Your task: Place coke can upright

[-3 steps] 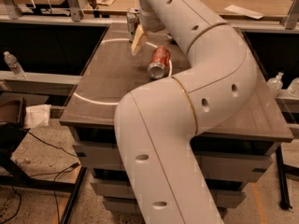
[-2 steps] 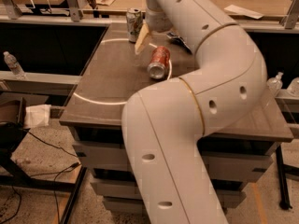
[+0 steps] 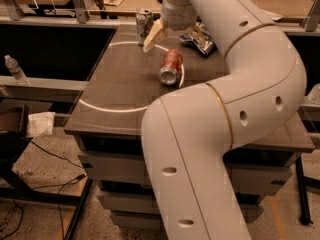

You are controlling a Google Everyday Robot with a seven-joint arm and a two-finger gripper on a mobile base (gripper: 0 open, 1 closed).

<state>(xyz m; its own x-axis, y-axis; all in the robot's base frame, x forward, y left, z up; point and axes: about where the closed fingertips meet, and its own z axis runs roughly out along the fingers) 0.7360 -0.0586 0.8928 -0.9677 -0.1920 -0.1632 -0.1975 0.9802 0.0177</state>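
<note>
The coke can (image 3: 170, 66) is red with a silver end and lies on its side near the middle of the dark table (image 3: 115, 84), its end facing the camera. My gripper (image 3: 174, 35) hangs just behind and above the can, at the end of the large white arm. Its fingers are spread apart and hold nothing. One tan fingertip (image 3: 152, 37) shows to the left of the can; the other shows to the right.
A white-and-green soda can (image 3: 144, 24) stands upright at the back of the table, just left of the gripper. A dark snack bag (image 3: 202, 41) lies at the back right. A water bottle (image 3: 15, 69) and a crumpled cloth (image 3: 40, 123) are off to the left, below table height.
The gripper has shifted slightly right and towards the back of the table. The coke can has not moved.
</note>
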